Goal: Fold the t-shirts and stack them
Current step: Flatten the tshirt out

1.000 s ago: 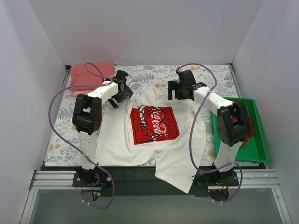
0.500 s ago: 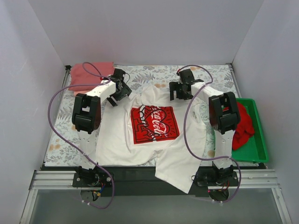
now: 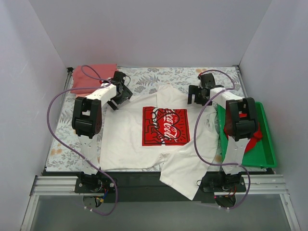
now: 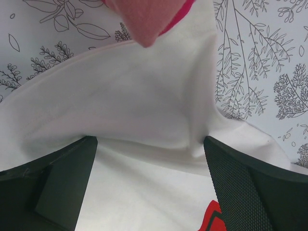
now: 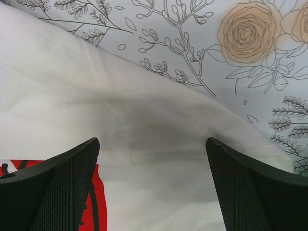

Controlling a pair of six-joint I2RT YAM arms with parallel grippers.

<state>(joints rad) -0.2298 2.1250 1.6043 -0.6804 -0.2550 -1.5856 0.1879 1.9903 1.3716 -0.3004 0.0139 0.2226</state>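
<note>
A white t-shirt (image 3: 130, 139) with a red Coca-Cola print (image 3: 166, 126) lies spread face up mid-table, one sleeve hanging over the near edge. My left gripper (image 3: 120, 98) stands open over the shirt's back left corner; in the left wrist view the left gripper (image 4: 151, 159) has white cloth (image 4: 144, 110) between its fingers (image 4: 48, 185) and nothing clamped. My right gripper (image 3: 198, 98) is open at the back right shoulder. The right gripper (image 5: 153, 159) straddles flat white fabric (image 5: 159, 125). Folded pink t-shirts (image 3: 91, 74) sit at the back left. A red t-shirt (image 3: 258, 136) lies in the tray, mostly hidden by the right arm.
A green tray (image 3: 267, 144) stands at the right edge of the floral table cover (image 3: 159, 77). White walls close in the back and both sides. A pink cloth corner (image 4: 144, 21) shows just beyond the white shirt in the left wrist view.
My right gripper has moved right and my left gripper slightly left and back. The white shirt is now spread wider and flatter, and its print has shifted right.
</note>
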